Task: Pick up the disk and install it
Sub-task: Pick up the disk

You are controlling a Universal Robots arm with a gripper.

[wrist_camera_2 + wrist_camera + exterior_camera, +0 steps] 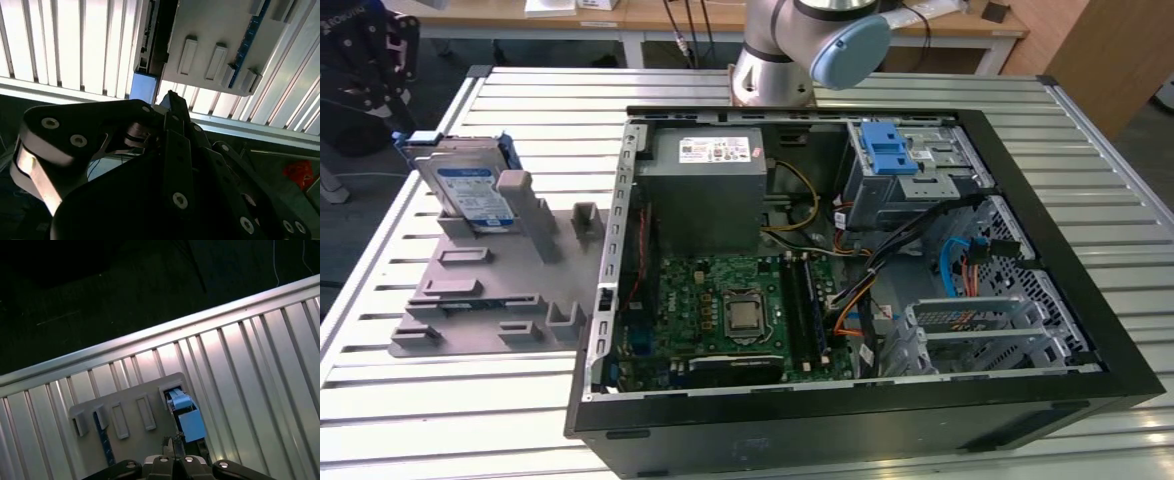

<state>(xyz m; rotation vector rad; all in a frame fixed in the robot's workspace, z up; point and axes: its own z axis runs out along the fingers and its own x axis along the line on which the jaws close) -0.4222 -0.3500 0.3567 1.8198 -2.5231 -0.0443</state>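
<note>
The disk (467, 188) stood on end in the grey fixture (480, 300), at 9 o'clock from the open computer case (854, 440), long axis near vertical. The fingers (176, 135), closed and empty, hung above its top end.

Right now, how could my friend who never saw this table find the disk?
Find the big open black computer case; beside it, on the exterior view's left, lies a grey plastic holder. The disk stands propped at its far end, the only silver slab with blue rails and a white-and-blue label.
</note>
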